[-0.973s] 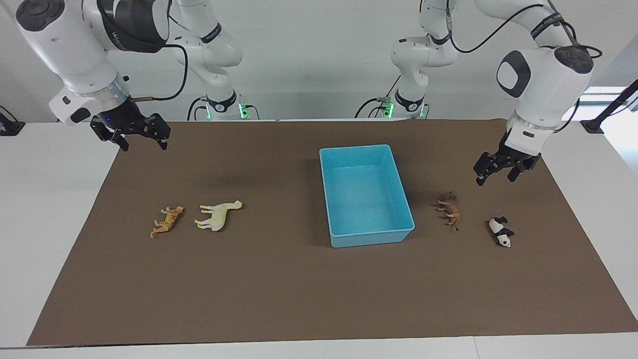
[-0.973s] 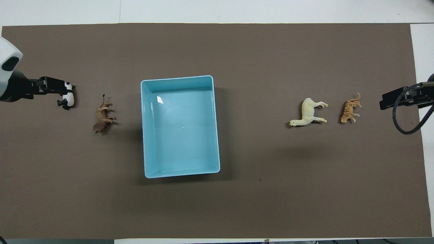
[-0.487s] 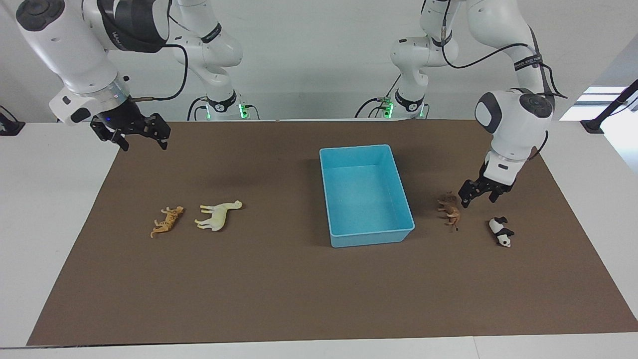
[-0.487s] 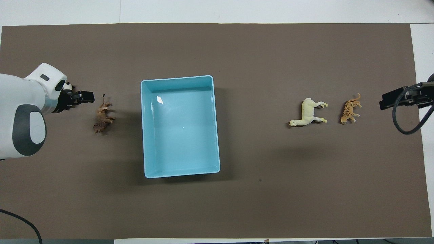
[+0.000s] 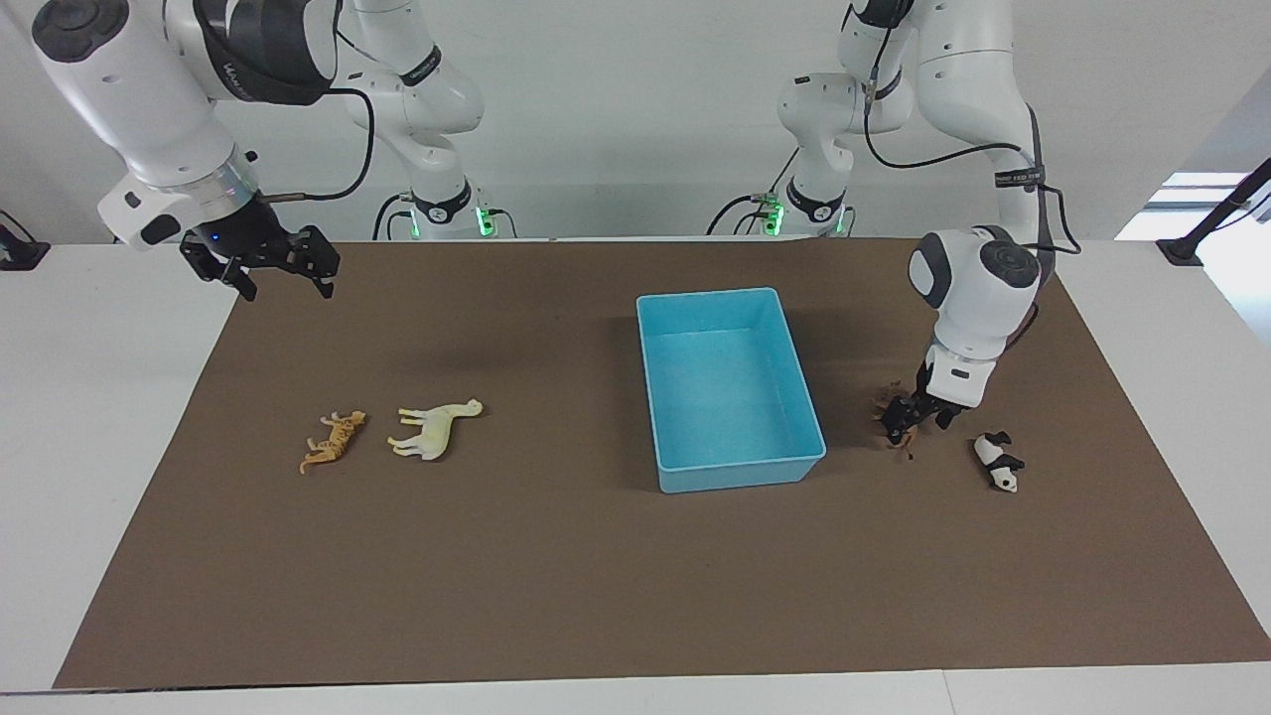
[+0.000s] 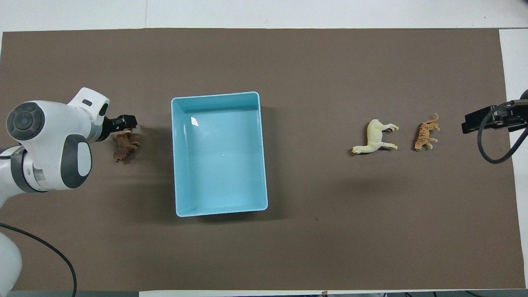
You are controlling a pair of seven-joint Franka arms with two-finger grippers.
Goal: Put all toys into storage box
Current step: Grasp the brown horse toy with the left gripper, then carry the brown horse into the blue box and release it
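The light-blue storage box (image 5: 656, 389) (image 6: 214, 95) lies empty on the brown mat. Toward the left arm's end lie a brown lion (image 5: 887, 404) (image 6: 125, 145) and a black-and-white panda (image 5: 996, 461); my left arm hides the panda in the overhead view. My left gripper (image 5: 916, 427) (image 6: 123, 125) is open and low over the lion, fingers on either side of it. Toward the right arm's end lie a cream horse (image 5: 437, 427) (image 6: 374, 138) and an orange tiger (image 5: 333, 442) (image 6: 426, 133). My right gripper (image 5: 286, 288) (image 6: 480, 119) waits open above the mat's edge.
The brown mat (image 5: 596, 596) covers most of the white table (image 5: 99, 417). The box sits between the two pairs of toys. The arm bases stand at the robots' edge of the table.
My left arm has swung from above the panda toward the box and come down over the lion. The right arm and all toys have stayed put.
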